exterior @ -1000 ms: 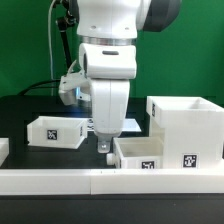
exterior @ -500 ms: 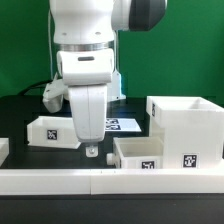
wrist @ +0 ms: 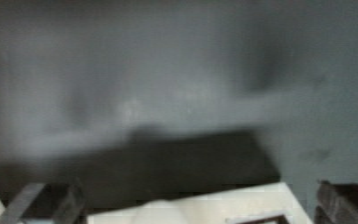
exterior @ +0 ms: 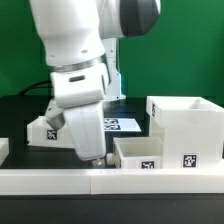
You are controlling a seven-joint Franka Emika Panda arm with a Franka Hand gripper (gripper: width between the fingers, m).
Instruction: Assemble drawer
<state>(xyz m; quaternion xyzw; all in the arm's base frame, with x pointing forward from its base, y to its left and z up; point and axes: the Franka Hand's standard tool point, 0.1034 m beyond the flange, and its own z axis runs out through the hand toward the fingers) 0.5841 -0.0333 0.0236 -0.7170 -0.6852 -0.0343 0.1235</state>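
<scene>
Claw (exterior: pixel 97 159), fingers (wrist: pixel 30 203) spread on nothing, hangs low off the tall housing (exterior: pixel 186 122) toward the exterior view's left, near tray (exterior: pixel 140 152) just beside that housing, far tray (exterior: pixel 40 130) well beyond; the plastic looks light, stiff and slick, likely best pinched across a thin wall.

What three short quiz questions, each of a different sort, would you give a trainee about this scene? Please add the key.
1. True or false: the gripper is shut on a tray.
2. Which part stands farthest to the exterior view's right? A) the tall housing B) the front tray C) the back tray
3. How many shallow trays show in the exterior view?
Key: 1. False: in the wrist view its fingers stand wide apart with nothing between them. 2. A. 3. Two: the front tray and the back tray, which the arm partly hides.
</scene>
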